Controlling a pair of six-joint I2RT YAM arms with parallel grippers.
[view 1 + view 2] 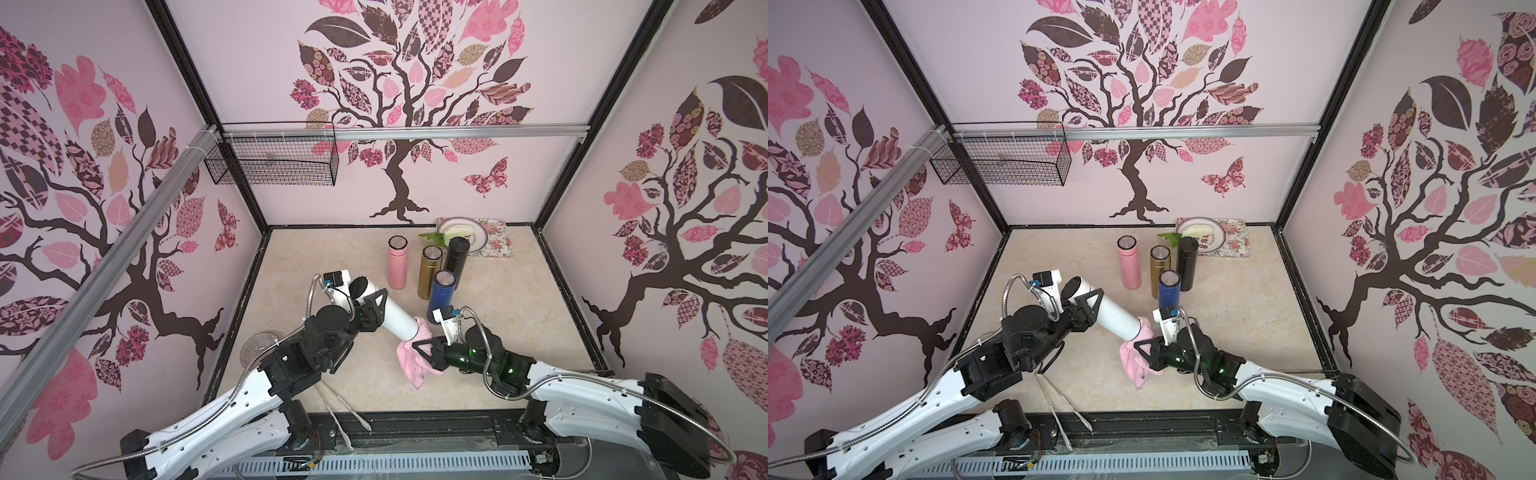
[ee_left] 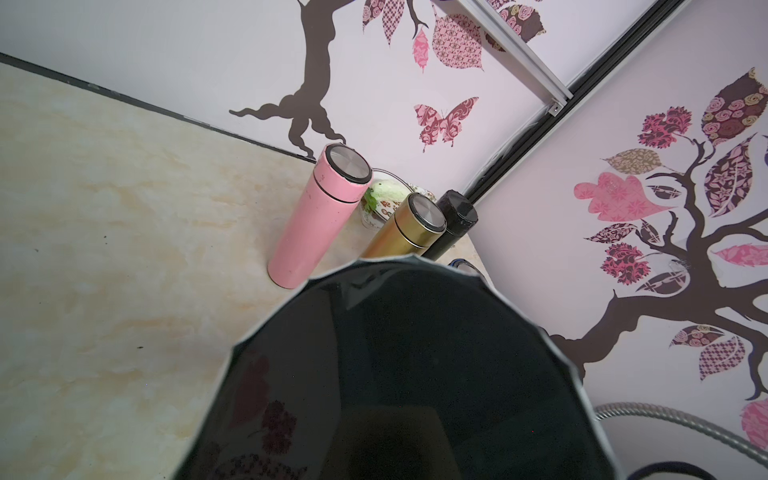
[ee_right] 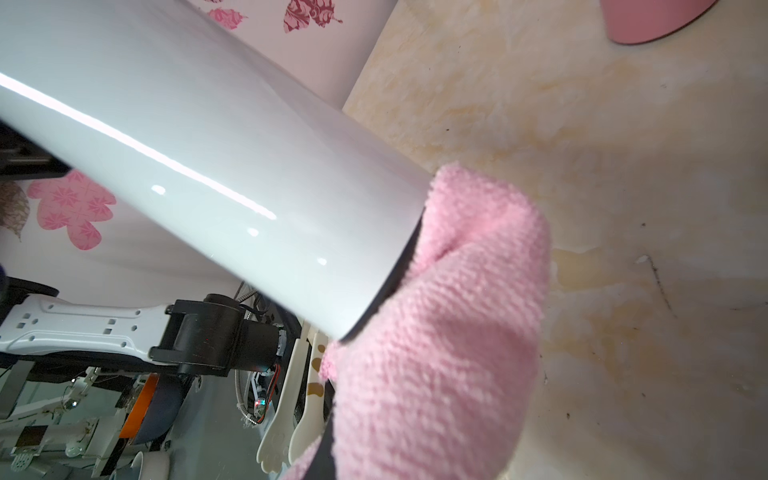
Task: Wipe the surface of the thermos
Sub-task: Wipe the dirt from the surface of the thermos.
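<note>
White thermos [image 1: 399,318] tilted above the table [image 1: 519,324], left jaws clamped round its upper body; right jaws, clenched on a pink cloth [image 1: 411,361], hold it against its base. Four more thermoses [image 1: 430,270] stand upright just behind.

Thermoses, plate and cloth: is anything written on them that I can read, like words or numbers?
No readable text anywhere.
white thermos, pink thermos, gold thermos, black thermos, blue thermos: plain, no words showing.
pink cloth: no label showing.
plate: small dark marks on the rim, too small to read.
</note>
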